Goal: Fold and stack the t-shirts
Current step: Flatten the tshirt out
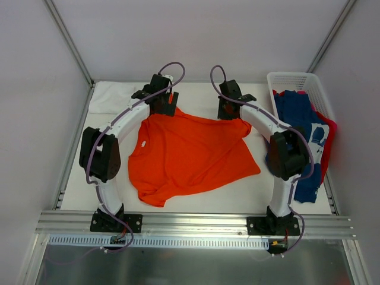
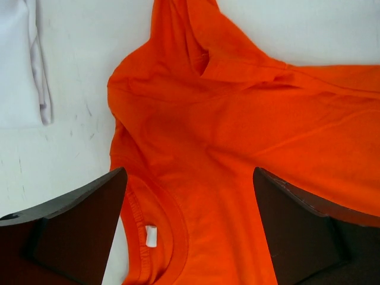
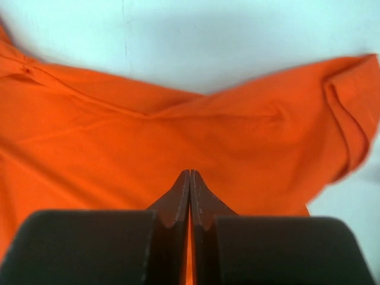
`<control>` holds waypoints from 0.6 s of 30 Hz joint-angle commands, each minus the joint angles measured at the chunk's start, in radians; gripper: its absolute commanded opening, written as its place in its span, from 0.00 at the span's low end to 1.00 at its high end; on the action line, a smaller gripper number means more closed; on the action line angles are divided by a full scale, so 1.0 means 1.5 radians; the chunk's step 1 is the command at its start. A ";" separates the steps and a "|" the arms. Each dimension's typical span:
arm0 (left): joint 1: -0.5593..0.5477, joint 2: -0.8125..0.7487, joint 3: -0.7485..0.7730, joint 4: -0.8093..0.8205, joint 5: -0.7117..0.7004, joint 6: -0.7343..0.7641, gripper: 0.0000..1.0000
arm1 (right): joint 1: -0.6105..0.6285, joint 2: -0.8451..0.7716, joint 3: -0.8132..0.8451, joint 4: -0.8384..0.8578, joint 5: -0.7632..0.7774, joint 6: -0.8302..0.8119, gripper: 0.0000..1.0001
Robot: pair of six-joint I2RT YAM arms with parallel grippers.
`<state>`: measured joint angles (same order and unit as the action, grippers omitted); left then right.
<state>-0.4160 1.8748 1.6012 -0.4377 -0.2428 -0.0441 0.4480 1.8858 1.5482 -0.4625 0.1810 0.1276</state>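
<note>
Your left claw (image 2: 190, 172) hangs wide open over the orange t-shirt (image 1: 190, 157), collar between its fingers (image 2: 77, 225). Your right claw (image 3: 190, 173) is shut on nothing above that shirt, cloth spreading ahead of its tips. A white t-shirt (image 2: 18, 65) lies left of the left claw

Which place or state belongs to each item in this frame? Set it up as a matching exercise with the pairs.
1. orange t-shirt
2. white t-shirt
3. navy t-shirt
4. left gripper

A. draped out of the basket
B. open, holding nothing
C. spread mid-table, the right gripper shut and empty above it
D. lying at the far left corner

Pairs: 1-C, 2-D, 3-A, 4-B
</note>
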 commanded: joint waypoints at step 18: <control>0.068 0.155 0.111 -0.010 0.191 -0.130 0.86 | -0.115 0.173 0.140 -0.009 -0.174 0.055 0.00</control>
<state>-0.3347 2.0636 1.6989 -0.4507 -0.0704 -0.1764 0.3069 2.1395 1.7409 -0.4820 -0.0319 0.1833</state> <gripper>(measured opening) 0.860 0.009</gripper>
